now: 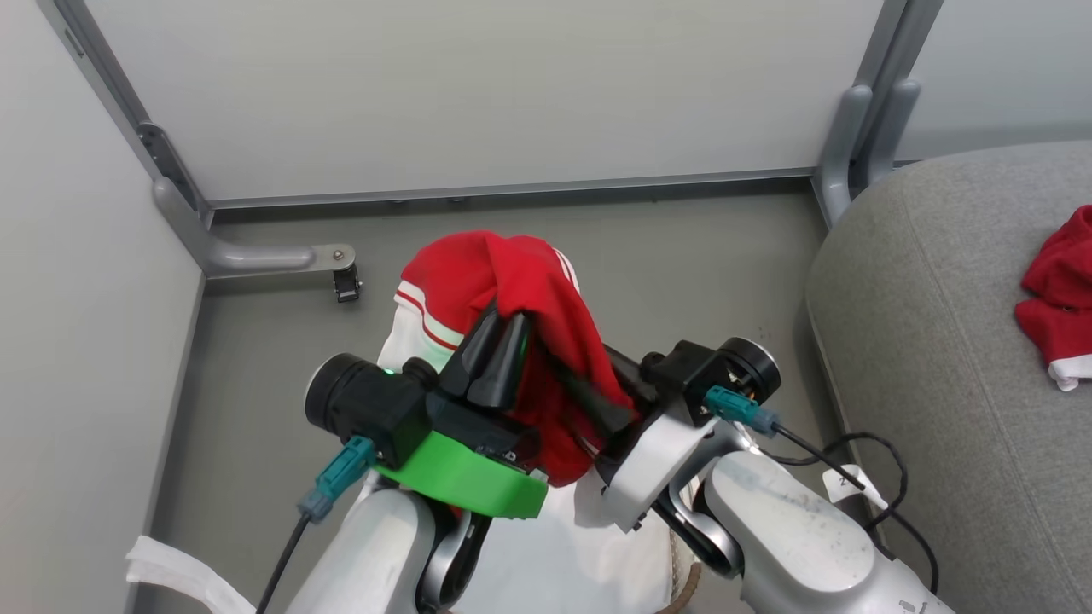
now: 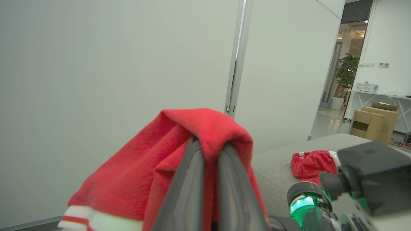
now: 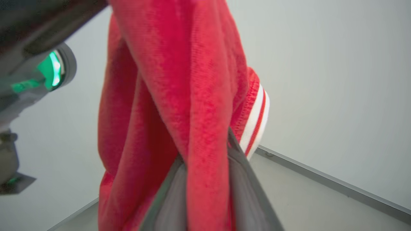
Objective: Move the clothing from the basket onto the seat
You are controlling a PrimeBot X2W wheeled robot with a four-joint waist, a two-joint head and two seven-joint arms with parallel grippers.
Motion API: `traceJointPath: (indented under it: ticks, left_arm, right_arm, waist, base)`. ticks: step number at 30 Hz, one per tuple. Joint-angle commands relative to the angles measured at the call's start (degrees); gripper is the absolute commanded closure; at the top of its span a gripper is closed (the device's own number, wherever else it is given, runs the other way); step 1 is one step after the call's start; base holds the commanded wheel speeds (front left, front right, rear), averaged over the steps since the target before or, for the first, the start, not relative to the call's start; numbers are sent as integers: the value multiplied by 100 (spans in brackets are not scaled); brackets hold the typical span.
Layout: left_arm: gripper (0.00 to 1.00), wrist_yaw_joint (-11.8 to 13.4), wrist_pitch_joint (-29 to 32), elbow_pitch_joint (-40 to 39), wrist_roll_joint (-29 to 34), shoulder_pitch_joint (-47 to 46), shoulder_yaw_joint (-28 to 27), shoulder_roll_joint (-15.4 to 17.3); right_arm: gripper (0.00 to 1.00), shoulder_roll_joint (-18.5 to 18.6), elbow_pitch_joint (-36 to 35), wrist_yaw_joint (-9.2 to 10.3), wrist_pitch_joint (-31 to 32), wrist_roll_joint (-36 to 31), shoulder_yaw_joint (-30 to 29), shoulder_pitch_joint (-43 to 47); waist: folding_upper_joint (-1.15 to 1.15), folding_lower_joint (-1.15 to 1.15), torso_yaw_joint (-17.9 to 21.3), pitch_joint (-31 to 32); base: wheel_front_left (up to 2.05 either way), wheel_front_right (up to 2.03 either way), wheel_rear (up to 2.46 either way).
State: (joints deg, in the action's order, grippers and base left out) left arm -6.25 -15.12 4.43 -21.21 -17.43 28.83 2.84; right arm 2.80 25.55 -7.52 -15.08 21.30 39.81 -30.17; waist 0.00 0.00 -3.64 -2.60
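Observation:
One red garment (image 1: 529,290) with white stripes hangs lifted between my two grippers, above the basket. My left gripper (image 1: 505,322) points up and is shut on a fold of it; in the left wrist view the fabric drapes over this gripper (image 2: 208,144). My right gripper (image 1: 563,375) reaches in from the right and is closing on the same garment (image 3: 179,96), cloth between its fingers (image 3: 244,179). The second red garment (image 1: 1058,290) lies on the grey seat (image 1: 921,341) at the right. The basket's brown rim (image 1: 685,590) and white liner (image 1: 554,546) peek out under my arms.
White partition walls with grey metal posts enclose the grey floor ahead and to the left; a foot bracket (image 1: 273,256) with a black caster (image 1: 347,286) sticks out at the left. A black cable (image 1: 862,465) loops beside the seat. A white strip (image 1: 171,571) lies at the lower left.

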Motion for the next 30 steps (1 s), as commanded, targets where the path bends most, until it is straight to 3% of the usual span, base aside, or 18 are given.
traceJointPath:
  ticks: [1,5,6,7,8,24,30]
  left_arm:
    - [100,28,-4,32,-9,-108,-21,14]
    - [100,87,-2,69,76,-71,-141,14]
    - [82,124,-2,70,112,-53,-198,14]
    - [35,116,-2,92,163,-47,-211,14]
    - [0,117,-2,91,262,-47,-256,11]
    - [0,-72,-3,378,582,63,-574,16]
    - [0,-104,-3,461,595,88,-527,20]
  right_arm:
    - [100,26,-49,6,-12,37,-60,1]
    - [100,29,-215,6,-12,78,-274,92]
    - [100,27,-246,6,-12,103,-327,130]
    - [100,28,-259,6,-12,134,-375,165]
    - [100,29,-295,7,-12,199,-421,193]
    - [100,23,-556,7,-12,44,-1269,561]
    - [100,22,-733,6,-12,-2,-1516,758]
  waist:
    - [0,0,29,-18]
    - [0,0,205,-66]
    - [0,0,290,-88]
    - [0,0,362,-105]
    - [0,0,483,-137]
    - [0,0,2744,-537]
    - [0,0,3319,-656]
  base:
    - [0,0,0]
    - [0,0,0]
    - [0,0,0]
    - [0,0,0]
    - [0,0,0]
    - [0,0,0]
    - [0,0,0]
